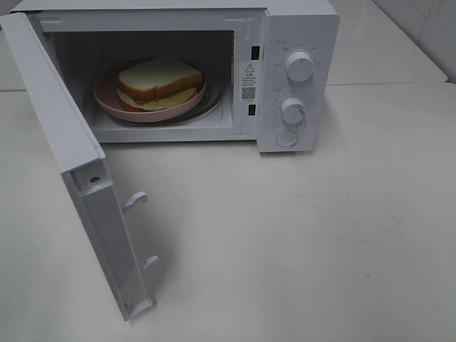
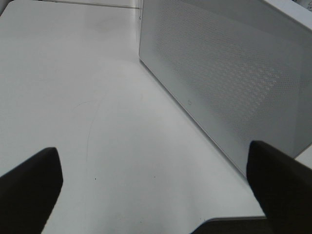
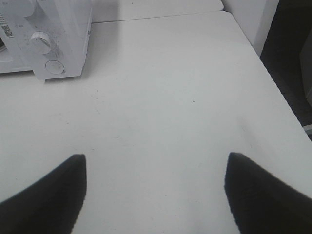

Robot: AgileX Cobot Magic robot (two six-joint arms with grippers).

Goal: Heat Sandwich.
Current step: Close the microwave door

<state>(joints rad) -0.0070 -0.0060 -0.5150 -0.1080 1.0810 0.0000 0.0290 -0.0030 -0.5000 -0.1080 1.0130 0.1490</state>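
Note:
The sandwich (image 1: 159,83), pale bread with an orange-brown edge, lies on a round pink plate (image 1: 135,108) inside the white microwave (image 1: 299,43). The microwave door (image 1: 85,178) hangs wide open toward the front left. Neither arm shows in the exterior high view. My left gripper (image 2: 153,187) is open over bare table, beside the perforated outer face of the door (image 2: 234,73). My right gripper (image 3: 156,195) is open over bare table, with the microwave's control panel (image 3: 46,44) some way ahead of it. Nothing sits between either pair of fingers.
Two knobs (image 1: 300,65) and a round button (image 1: 287,138) sit on the microwave's right panel. The white table (image 1: 299,242) stretches in front. Its right edge (image 3: 273,83) drops to a dark floor near the right gripper.

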